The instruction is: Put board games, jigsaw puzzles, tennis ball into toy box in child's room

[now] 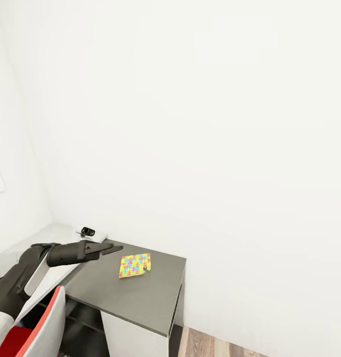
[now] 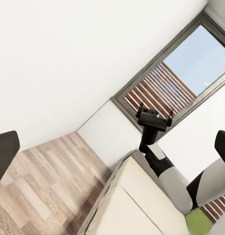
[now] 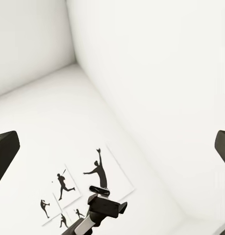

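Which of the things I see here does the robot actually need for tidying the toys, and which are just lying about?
For the job:
- jigsaw puzzle, flat on the dark part of the table
- bed
- left gripper, open and empty

Just lying about:
- red chair
- sports pictures

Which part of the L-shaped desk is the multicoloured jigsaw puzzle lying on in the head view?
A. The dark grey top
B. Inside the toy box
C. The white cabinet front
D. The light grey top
A: the jigsaw puzzle lies flat on the dark grey top, just beyond the tip of the left gripper.
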### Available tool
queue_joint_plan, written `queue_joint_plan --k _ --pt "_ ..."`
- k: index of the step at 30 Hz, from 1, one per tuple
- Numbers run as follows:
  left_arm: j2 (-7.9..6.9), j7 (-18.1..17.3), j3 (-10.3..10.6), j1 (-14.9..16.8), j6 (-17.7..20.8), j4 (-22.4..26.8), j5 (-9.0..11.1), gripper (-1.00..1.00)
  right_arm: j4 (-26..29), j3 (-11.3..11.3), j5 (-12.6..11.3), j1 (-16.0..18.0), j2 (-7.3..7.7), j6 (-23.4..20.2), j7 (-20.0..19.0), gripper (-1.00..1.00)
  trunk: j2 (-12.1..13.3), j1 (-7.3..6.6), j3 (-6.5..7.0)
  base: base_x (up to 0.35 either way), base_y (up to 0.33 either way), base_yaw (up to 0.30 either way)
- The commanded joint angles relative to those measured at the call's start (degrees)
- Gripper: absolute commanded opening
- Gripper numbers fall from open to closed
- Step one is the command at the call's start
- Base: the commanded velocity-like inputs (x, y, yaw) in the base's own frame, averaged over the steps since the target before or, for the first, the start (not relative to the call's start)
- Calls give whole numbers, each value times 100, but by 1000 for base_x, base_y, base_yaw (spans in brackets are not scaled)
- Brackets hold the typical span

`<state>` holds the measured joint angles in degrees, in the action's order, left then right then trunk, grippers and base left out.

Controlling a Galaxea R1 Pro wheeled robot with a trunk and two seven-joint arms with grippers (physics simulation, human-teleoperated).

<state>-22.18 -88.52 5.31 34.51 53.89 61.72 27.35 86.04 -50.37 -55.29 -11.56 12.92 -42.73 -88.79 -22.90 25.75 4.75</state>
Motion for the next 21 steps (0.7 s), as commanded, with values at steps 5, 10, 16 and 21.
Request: queue_joint_plan --k 5,10,16,21 --pt "-5 -19 8 3 60 -3 16 100 0 1 -20 -4 6 -71 -7 100 -2 3 38 129 -56 -191" --pt "-5 -16 6 3 60 -3 14 100 0 1 -23 -4 7 -77 -7 100 -2 3 76 170 47 -197" --pt "-9 -18 5 3 60 -3 14 100 0 1 -23 -4 5 -77 -3 100 -2 3 122 199 172 -198" --pt "-7 -16 5 3 60 -3 9 100 0 1 -20 -4 8 -78 0 100 -2 3 160 191 232 -198"
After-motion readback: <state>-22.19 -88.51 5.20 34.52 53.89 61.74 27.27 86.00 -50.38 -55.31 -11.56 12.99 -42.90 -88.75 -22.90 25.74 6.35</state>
